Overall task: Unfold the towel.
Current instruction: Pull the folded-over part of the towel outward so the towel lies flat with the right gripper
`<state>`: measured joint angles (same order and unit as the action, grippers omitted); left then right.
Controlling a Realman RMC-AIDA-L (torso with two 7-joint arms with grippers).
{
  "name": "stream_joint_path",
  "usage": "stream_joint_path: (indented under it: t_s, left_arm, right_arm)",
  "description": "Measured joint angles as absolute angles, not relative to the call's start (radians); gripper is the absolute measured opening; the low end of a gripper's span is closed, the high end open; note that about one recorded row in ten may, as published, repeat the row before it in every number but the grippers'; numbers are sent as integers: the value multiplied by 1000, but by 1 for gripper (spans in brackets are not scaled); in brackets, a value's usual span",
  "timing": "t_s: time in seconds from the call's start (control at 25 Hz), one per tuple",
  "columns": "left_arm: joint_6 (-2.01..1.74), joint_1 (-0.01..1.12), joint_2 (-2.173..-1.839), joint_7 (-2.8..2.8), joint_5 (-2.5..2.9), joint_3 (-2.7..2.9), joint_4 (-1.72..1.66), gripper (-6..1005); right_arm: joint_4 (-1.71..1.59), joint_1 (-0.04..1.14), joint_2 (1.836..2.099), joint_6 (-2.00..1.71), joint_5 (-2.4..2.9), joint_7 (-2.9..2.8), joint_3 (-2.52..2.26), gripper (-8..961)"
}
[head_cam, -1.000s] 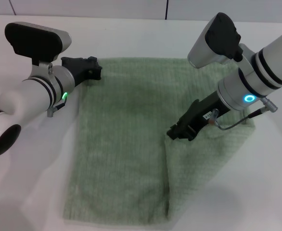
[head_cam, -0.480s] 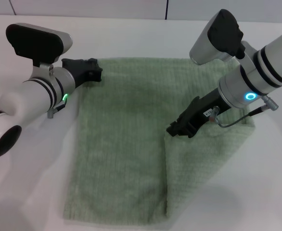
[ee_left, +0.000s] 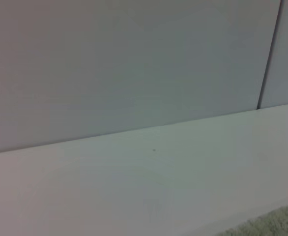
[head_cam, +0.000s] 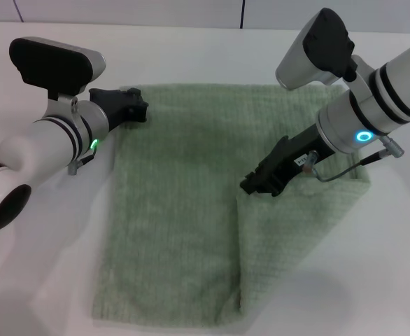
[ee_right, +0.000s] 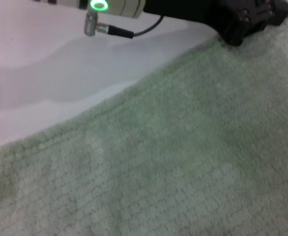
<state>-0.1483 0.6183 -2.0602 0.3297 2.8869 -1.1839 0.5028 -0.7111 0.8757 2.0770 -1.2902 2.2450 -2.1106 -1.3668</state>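
The pale green towel (head_cam: 177, 189) lies on the white table (head_cam: 44, 280), with its right part folded over as a flap (head_cam: 289, 231). My right gripper (head_cam: 259, 185) is over the towel's middle right, shut on the flap's upper corner, which is lifted slightly. My left gripper (head_cam: 129, 105) sits at the towel's far left corner, touching the cloth. The right wrist view shows the towel (ee_right: 173, 162) close up, with the left gripper (ee_right: 247, 19) on its corner. The left wrist view shows only a sliver of the towel (ee_left: 281, 226).
The white table extends around the towel on all sides. A grey wall (ee_left: 134, 59) rises behind the table's far edge. A thin cable (head_cam: 345, 171) loops from my right wrist above the flap.
My right gripper has shifted slightly to the left with the flap's corner, and the flap's edge has followed. The left gripper has barely moved.
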Motion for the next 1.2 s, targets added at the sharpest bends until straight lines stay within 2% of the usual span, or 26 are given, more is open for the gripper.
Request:
stream_joint_path:
  t_s: [0.4, 1.2]
  left_arm:
    - [-137, 616, -2060, 330, 2887, -1184, 500, -3]
    - [-141, 604, -2059, 329, 2887, -1184, 519, -3]
  right_arm:
    - [-780, 848, 2078, -1339, 2229, -2134, -1370, 22]
    - [-1297, 579, 2078, -1579, 2300, -2275, -1395, 23]
